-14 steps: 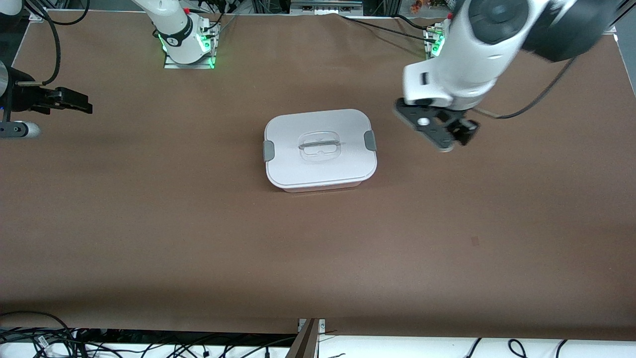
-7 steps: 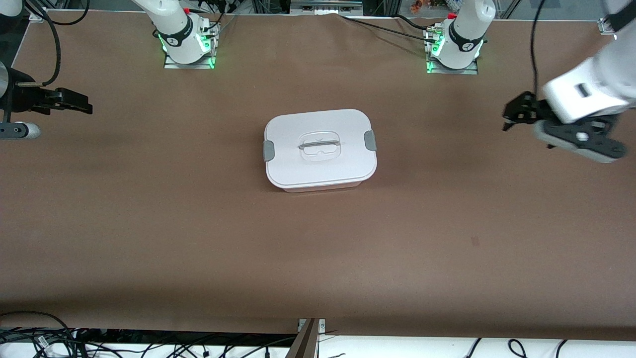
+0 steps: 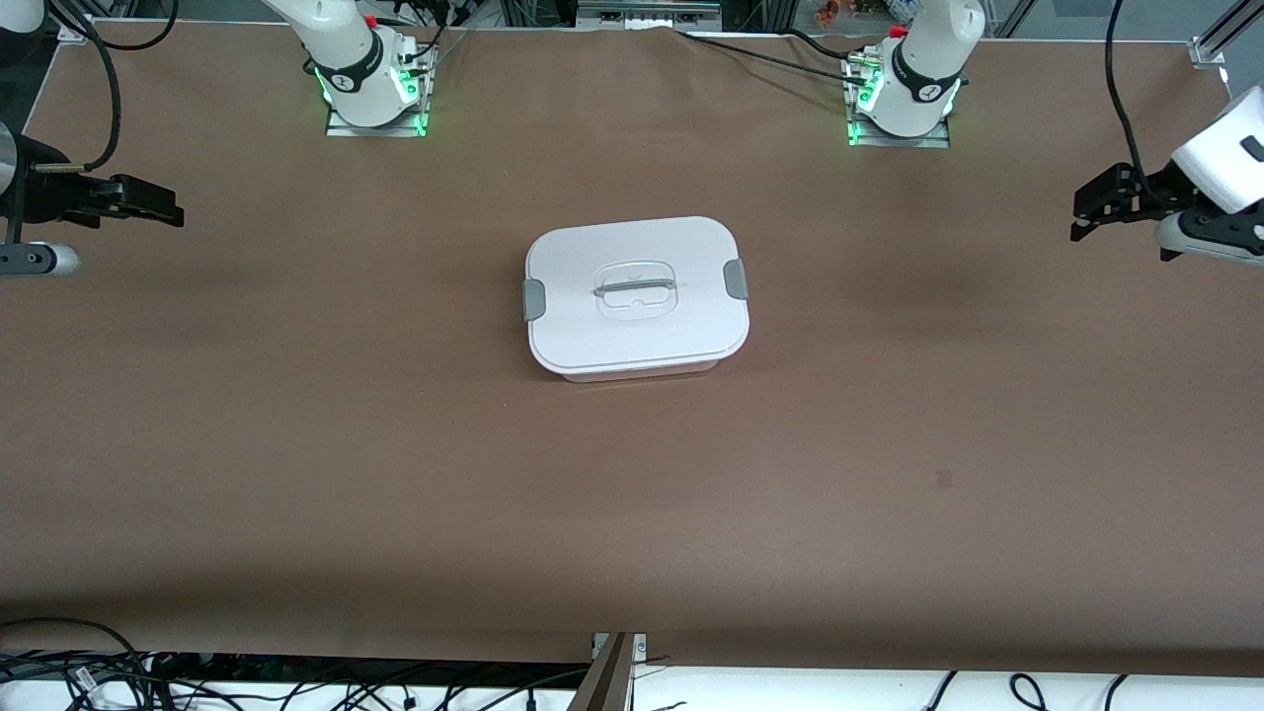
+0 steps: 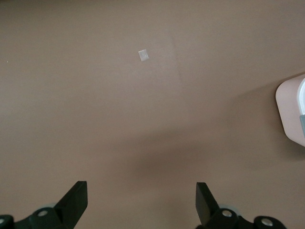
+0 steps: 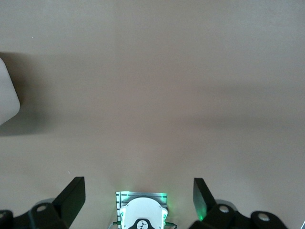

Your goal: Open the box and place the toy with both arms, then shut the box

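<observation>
The box (image 3: 637,296) stands mid-table with its white lid on; the grey clips (image 3: 736,278) sit against its ends and the grey handle (image 3: 637,287) lies in its recess. The toy is out of view. My left gripper (image 3: 1086,212) is open and empty, up over the left arm's end of the table, well away from the box. In the left wrist view the left gripper (image 4: 140,195) is open over bare table, with a corner of the box (image 4: 290,114) at the edge. My right gripper (image 3: 163,207) waits open over the right arm's end; it (image 5: 137,191) shows open in the right wrist view.
The arm bases (image 3: 373,94) (image 3: 904,99) stand along the table edge farthest from the front camera. A small mark (image 3: 944,480) lies on the brown table cover nearer the front camera. Cables (image 3: 99,671) hang below the table's near edge.
My left arm has swung away from beside the box out to the left arm's end of the table. The box and my right arm have not moved.
</observation>
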Tool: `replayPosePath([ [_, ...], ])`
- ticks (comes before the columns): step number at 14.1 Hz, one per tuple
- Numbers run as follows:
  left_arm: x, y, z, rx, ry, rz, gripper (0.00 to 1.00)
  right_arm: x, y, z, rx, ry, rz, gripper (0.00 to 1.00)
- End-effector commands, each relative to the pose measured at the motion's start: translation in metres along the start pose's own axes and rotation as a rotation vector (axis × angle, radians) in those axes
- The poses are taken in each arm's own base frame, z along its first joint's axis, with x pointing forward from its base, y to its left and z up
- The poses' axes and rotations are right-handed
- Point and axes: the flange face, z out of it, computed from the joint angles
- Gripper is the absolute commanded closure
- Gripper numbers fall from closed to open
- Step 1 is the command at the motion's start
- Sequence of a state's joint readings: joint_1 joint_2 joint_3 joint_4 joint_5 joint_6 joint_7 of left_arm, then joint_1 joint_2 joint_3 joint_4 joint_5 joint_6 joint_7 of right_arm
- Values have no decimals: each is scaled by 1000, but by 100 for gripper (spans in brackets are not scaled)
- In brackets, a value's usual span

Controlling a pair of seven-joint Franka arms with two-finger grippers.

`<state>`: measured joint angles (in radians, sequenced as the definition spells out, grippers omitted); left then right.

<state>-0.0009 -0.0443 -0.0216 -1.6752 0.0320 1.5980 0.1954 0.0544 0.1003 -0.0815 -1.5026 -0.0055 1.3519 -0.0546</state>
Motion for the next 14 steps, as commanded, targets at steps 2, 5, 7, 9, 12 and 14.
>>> replayPosePath([
  [2, 0, 20, -6, 36, 18, -1, 0, 1, 2, -4, -4, 7, -2, 0],
  [5, 3, 18, -3, 33, 11, 1, 0, 1, 2, -4, -4, 7, -2, 0],
  [7, 3, 17, -2, 26, 8, -4, 0, 1, 1, -4, -4, 8, -4, 0],
  [9, 2, 18, -2, -12, 3, -10, 0, 1, 2, -4, -4, 7, -2, 0],
  [12, 1, 21, -3, -29, 0, -50, 0, 1, 1, -4, -4, 8, -4, 0],
  [14, 0, 21, -4, -32, -16, -47, 0, 1, 2, -4, -4, 7, -2, 0],
])
